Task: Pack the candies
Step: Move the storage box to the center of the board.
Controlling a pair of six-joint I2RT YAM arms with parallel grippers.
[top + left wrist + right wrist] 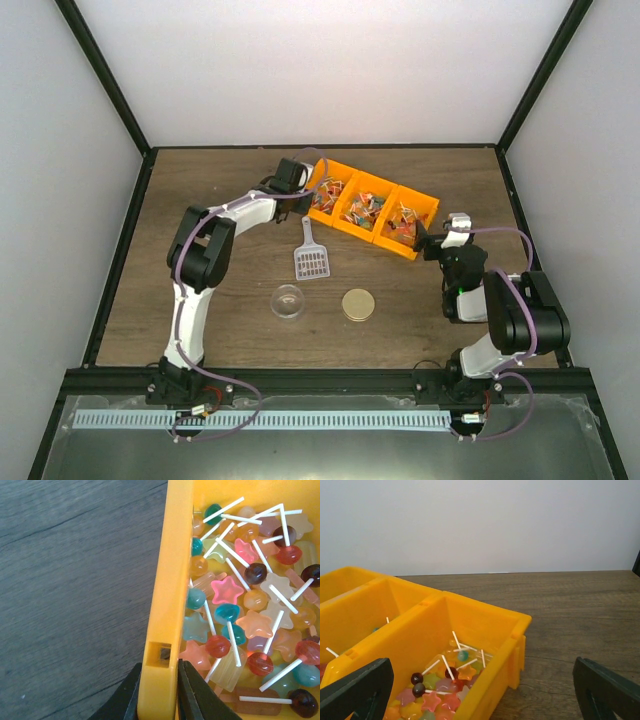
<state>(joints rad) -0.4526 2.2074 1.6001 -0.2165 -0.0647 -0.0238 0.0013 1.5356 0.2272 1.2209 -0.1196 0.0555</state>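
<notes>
The left gripper (160, 682) is clamped on the side wall of the left-end bin (165, 580), one finger outside, one inside; the candies (240, 605) are piled just inside that wall. The right gripper (480, 680) is held wide apart, facing the right-end bin (490, 607).

No legible text or markings.
</notes>
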